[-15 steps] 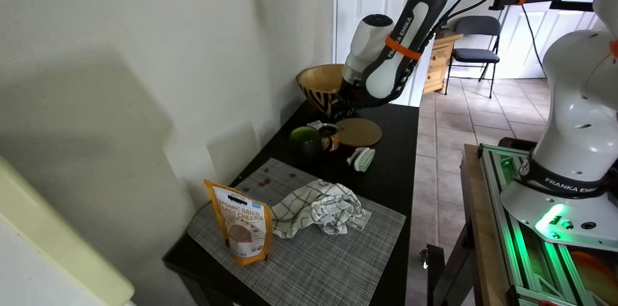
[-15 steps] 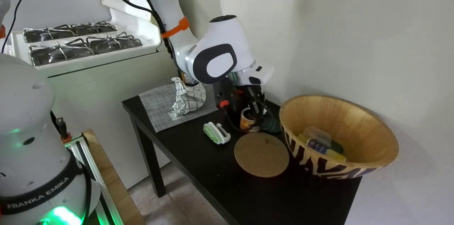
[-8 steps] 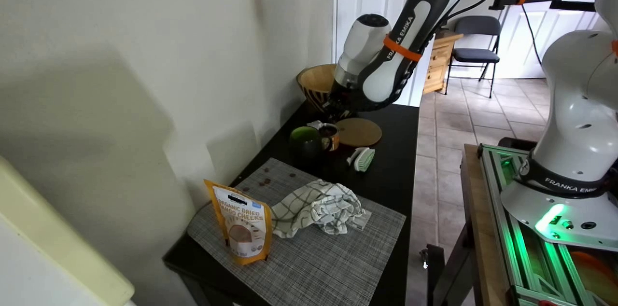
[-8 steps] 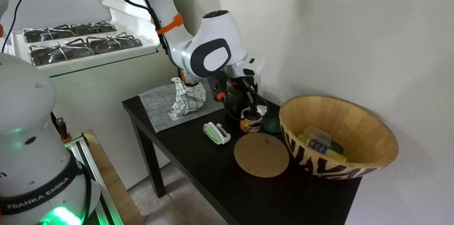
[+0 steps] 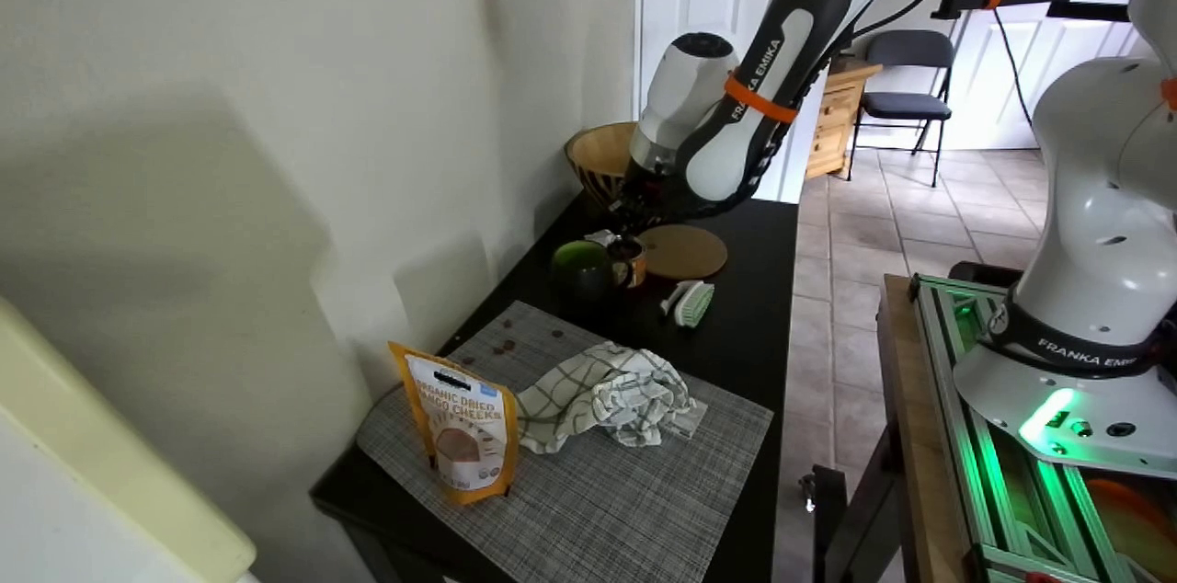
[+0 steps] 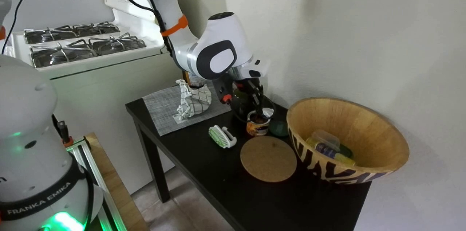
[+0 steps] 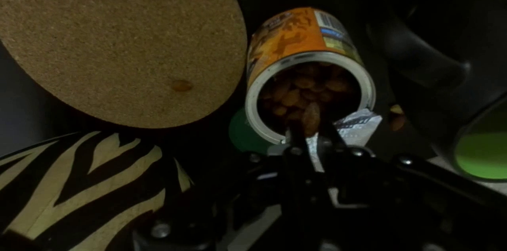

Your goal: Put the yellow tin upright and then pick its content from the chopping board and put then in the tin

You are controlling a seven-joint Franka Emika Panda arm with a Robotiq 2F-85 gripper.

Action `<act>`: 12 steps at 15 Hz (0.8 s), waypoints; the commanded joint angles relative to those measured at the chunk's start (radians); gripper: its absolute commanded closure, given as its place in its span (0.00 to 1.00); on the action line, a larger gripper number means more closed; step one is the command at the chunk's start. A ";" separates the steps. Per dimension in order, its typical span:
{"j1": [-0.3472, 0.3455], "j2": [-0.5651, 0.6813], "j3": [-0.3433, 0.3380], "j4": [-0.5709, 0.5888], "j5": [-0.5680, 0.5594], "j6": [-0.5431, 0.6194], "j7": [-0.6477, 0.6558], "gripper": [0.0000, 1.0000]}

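The yellow-orange tin [image 7: 293, 37] stands upright with its mouth open and several brown nuts inside. It shows in both exterior views [image 5: 634, 272] [image 6: 257, 129]. My gripper [image 7: 311, 125] points down over the tin's mouth, near the rim with the torn foil lid [image 7: 358, 126]. Its fingertips are opening around one brown nut [image 7: 311, 115]. In an exterior view the gripper [image 6: 259, 111] hides part of the tin's opening. The round tan chopping board [image 7: 119, 37] lies beside the tin, also in both exterior views [image 5: 685, 252] [image 6: 268, 161]. One nut [image 7: 182, 85] lies on it.
A green-lined dark mug [image 5: 581, 275] stands close to the tin. Small nut pieces [image 7: 397, 118] lie between them. A green lid [image 6: 278, 129], a zebra-striped wooden bowl [image 6: 346, 140] and a brush [image 6: 222, 137] are near. A cloth [image 5: 598, 394] and mango pouch [image 5: 464, 431] stand on the grey placemat.
My gripper has moved over the tin's mouth, leftward in both exterior views, and came down slightly in the last half second. The tin and board have not moved.
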 commanded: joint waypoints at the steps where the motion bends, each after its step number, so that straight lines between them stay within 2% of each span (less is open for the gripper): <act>1: -0.017 0.026 0.005 0.015 -0.002 0.008 -0.009 0.52; 4: -0.016 0.029 -0.004 0.015 -0.005 0.008 -0.007 0.29; 7: 0.025 0.008 -0.066 -0.005 -0.023 -0.009 -0.003 0.05; 9: 0.054 0.010 -0.118 -0.013 -0.031 -0.005 0.004 0.00; 12: 0.086 0.016 -0.180 -0.026 -0.027 -0.010 0.015 0.03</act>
